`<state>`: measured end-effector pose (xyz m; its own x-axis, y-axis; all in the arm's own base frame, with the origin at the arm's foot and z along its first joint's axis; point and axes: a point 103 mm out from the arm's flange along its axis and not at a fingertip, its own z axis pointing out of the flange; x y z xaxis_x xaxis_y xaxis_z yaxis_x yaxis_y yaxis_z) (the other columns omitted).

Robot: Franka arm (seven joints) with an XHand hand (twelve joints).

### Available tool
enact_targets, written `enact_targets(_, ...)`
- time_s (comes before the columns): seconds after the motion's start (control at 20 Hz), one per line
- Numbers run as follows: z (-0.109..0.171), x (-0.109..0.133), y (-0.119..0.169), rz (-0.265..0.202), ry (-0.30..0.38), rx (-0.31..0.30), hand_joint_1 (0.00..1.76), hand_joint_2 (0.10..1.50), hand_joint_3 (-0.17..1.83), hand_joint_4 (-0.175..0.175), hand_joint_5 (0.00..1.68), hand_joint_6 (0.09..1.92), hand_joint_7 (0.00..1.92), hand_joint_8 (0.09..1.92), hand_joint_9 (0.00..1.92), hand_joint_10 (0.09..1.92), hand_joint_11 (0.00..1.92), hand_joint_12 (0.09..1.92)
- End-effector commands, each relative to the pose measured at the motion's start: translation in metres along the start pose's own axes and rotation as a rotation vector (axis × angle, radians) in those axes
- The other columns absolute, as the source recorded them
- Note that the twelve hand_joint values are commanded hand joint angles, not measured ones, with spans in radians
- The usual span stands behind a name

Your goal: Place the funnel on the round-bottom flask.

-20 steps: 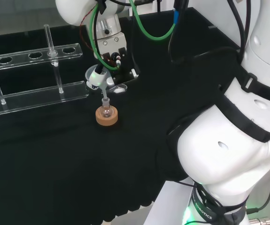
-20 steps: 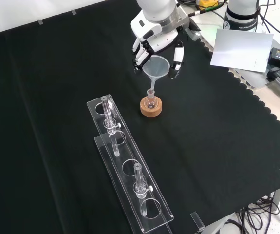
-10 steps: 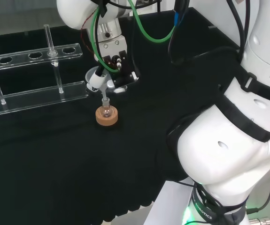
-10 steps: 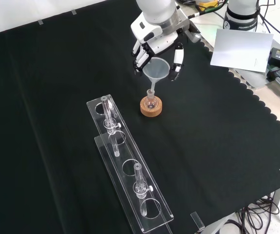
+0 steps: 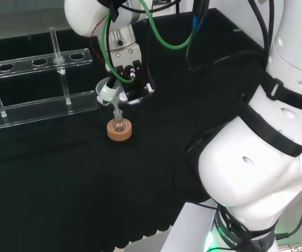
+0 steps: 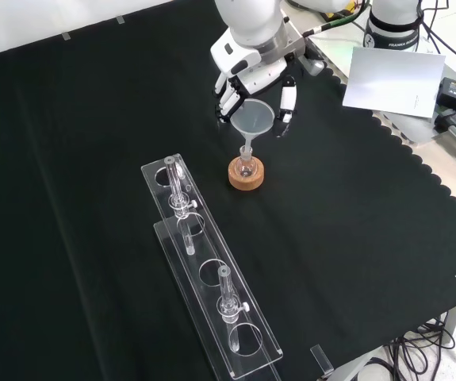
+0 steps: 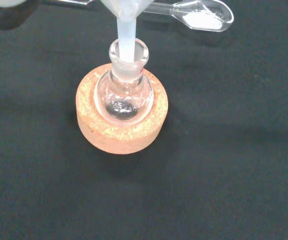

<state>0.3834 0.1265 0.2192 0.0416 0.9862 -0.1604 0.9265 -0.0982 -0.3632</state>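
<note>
The funnel is still between the hand's fingers; wrist view shows its stem inside the flask (image 7: 123, 95).

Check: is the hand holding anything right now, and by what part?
Cannot tell. The funnel sits between the hand's fingers, its stem in the flask neck, but actual contact at the rim isn't visible.

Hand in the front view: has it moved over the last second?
Yes. The hand has moved slightly down the view, toward the cork ring, while the funnel stands with its stem in the flask.
</note>
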Motion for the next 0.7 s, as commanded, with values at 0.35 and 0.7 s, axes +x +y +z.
enact_targets(0.35,0.019,0.0,0.011,-0.003,0.019,0.03,0.78,0.76,0.48,-0.061,0.6,0.65,0.8,0.82,1.09,0.58,0.7,1.2)
enact_targets(0.7,0.025,-0.001,0.014,0.001,0.023,0.043,0.78,0.76,0.48,-0.06,0.59,0.65,0.78,0.82,1.06,0.57,0.69,1.2)
